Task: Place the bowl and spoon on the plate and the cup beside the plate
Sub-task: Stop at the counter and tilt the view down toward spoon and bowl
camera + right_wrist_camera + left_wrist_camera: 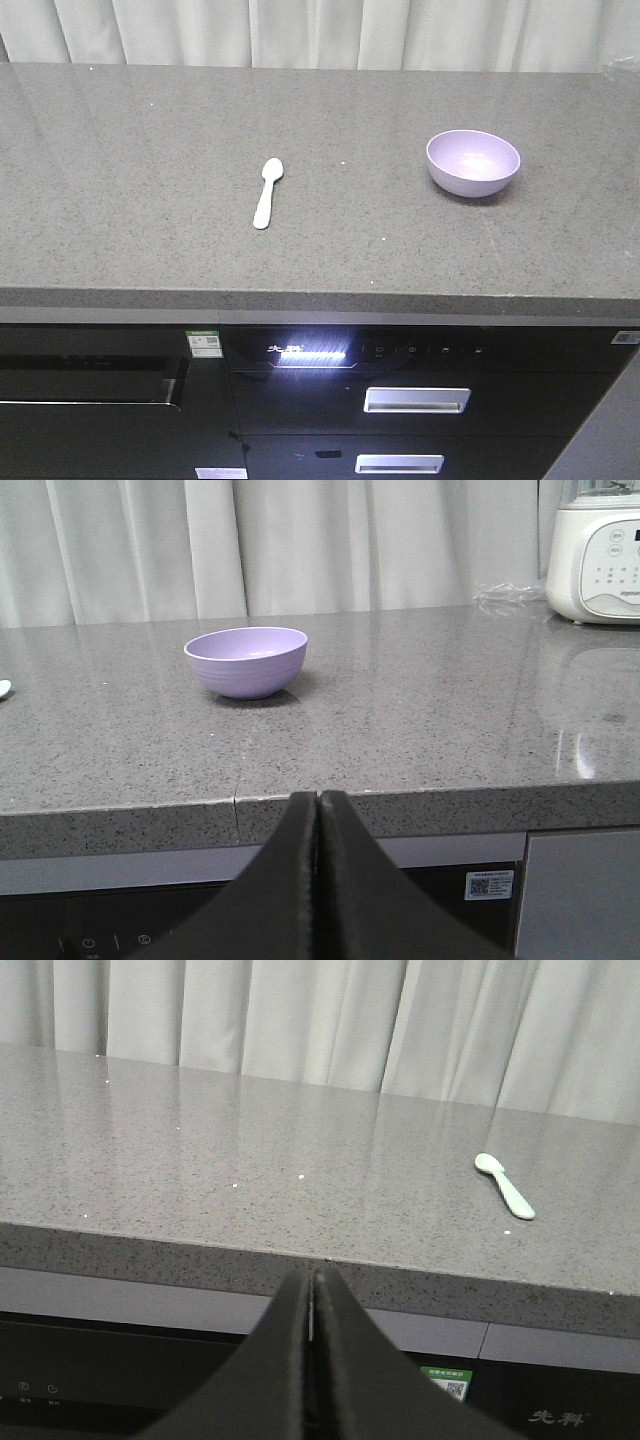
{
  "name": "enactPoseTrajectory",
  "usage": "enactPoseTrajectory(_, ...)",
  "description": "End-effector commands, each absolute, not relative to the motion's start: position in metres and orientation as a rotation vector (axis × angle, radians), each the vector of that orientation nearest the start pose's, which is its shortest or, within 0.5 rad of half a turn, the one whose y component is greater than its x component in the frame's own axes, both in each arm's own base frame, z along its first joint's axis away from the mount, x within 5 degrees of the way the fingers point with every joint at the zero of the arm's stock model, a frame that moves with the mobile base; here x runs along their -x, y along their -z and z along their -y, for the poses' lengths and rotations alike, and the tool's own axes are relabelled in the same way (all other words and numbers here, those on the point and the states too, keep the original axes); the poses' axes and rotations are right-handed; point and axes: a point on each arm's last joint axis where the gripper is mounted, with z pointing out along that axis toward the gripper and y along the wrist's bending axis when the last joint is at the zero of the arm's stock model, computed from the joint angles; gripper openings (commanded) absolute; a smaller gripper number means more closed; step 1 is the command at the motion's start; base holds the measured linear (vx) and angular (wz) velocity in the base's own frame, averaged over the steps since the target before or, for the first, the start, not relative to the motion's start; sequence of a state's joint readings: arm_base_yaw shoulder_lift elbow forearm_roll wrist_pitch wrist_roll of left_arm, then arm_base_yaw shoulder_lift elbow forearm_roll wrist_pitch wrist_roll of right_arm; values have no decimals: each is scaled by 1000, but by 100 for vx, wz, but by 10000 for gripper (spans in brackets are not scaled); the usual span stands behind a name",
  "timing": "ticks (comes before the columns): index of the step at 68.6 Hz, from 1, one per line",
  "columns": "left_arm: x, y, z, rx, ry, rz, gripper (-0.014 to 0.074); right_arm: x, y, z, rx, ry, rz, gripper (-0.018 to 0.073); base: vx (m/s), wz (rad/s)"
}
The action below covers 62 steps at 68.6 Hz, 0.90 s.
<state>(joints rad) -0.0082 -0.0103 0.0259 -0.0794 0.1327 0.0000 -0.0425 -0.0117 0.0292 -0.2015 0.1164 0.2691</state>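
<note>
– The bowl (473, 163): where is it found?
– It is set upright on the grey counter (120, 180), toward the right side, and is seen almost straight ahead of the right gripper (318, 802).
– And the spoon (268, 192)?
– It is laid flat near the middle of the counter, well apart from the bowl. Its scoop is turned toward the curtain (320, 30) and its handle toward the front edge.
– How are the grippers held?
– Both are held low, in front of the counter's edge. The right gripper is pressed together with nothing pinched in it, and the same is seen of the left gripper (313, 1280).
– What else is noted?
– A white appliance (597, 560) is stood at the far right of the counter. Drawers (416, 400) with metal handles are fitted below, under a lit panel (312, 352).
</note>
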Motion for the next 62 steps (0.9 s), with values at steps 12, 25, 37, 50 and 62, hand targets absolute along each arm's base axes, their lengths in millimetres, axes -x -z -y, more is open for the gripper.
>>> enactPoseTrajectory(12,-56,-193,1,48,81,-1569,-6,-56,-198,4,-87,3,-1543,-1,4,1)
enactPoseTrajectory(25,-56,-193,1,48,81,-1569,-6,-56,-198,4,-87,3,-1543,-1,4,1)
enactPoseTrajectory(37,-56,-193,1,48,81,-1569,-6,-56,-198,4,-87,3,-1543,-1,4,1)
enactPoseTrajectory(50,-56,-193,1,48,81,-1569,-6,-56,-198,4,-87,3,-1543,-1,4,1)
enactPoseTrajectory(62,-56,-193,1,48,81,-1569,-6,-56,-198,4,-87,3,-1543,-1,3,1)
